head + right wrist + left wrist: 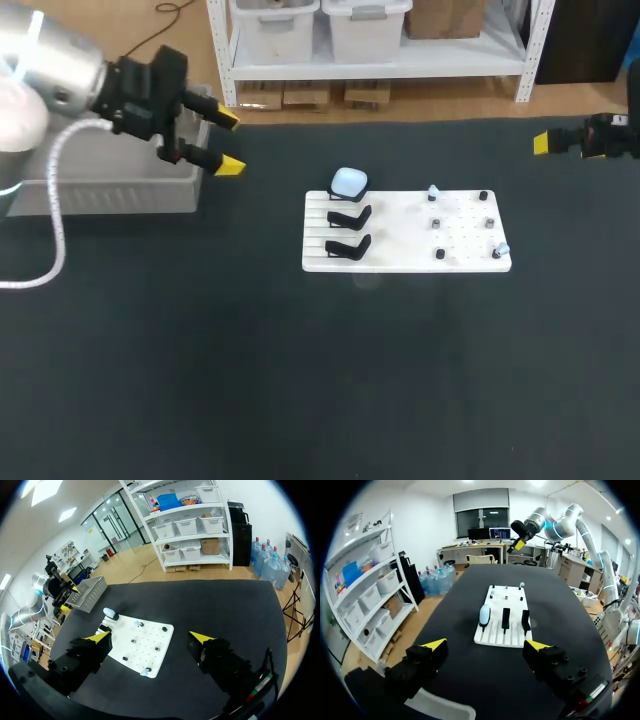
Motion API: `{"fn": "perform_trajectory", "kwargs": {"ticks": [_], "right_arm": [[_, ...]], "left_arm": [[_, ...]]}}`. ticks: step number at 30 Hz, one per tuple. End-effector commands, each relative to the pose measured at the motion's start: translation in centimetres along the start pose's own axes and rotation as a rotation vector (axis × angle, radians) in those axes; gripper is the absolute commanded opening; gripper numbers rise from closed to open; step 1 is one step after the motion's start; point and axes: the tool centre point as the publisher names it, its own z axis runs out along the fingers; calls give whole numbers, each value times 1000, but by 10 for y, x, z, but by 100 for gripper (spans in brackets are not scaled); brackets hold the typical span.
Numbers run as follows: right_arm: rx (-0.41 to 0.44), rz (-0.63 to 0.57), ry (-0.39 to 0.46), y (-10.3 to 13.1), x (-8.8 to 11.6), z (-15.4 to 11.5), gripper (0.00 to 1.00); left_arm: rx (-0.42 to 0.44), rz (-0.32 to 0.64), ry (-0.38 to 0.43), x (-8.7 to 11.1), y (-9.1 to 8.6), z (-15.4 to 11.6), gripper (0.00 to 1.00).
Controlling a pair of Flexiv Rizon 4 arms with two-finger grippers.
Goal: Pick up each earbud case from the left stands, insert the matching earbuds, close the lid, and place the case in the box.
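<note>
Three far views sharing earbud case [349, 182]

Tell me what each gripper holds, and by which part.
Nothing: the left gripper and right gripper are both open and empty; the earbud case sits on the board.

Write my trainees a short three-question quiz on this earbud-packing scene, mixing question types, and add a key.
1. Count: how many earbud cases sit on the three black stands?
2. True or false: the left gripper is shut on a case.
3. Choose: the grey box stands (A) on the table, beyond the stand end of the white board, by the left gripper; (B) on the board; (C) on top of the stands.
Key: 1. One, on an end stand; the other two stands are bare. 2. False: its fingers are open and hold nothing. 3. A.
</note>
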Motion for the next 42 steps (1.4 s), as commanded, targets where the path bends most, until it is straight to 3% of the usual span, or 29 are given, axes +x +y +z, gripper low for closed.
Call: {"fn": "perform_trajectory", "kwargs": {"ticks": [1,15,30,37,42], "right_arm": [[2,0,0,0,0,0,100],[2,0,0,0,0,0,100],[2,0,0,0,0,0,100],[2,0,0,0,0,0,100],[2,0,0,0,0,0,100]], "left_arm": [[150,0,19,-5,8,31,100],[152,-17,27,-10,8,95,100],[124,-24,-79,2,1,120,100],[124,-71,-153,3,2,129,100],[122,-68,-165,3,1,134,94]]}}
